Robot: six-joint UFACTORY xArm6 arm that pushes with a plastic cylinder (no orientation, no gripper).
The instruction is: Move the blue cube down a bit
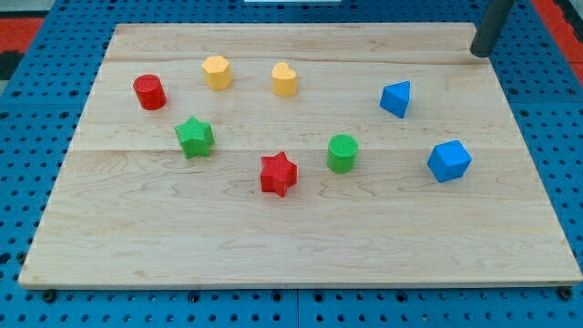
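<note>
The blue cube sits on the wooden board at the view's right. A second blue block, wedge-like in shape, lies up and to the left of it. My tip is at the view's top right corner of the board, well above the blue cube and up and to the right of the blue wedge, touching neither.
A red cylinder, a yellow hexagon and a yellow heart-like block lie along the top. A green star, a red star and a green cylinder lie mid-board. A blue pegboard surrounds the board.
</note>
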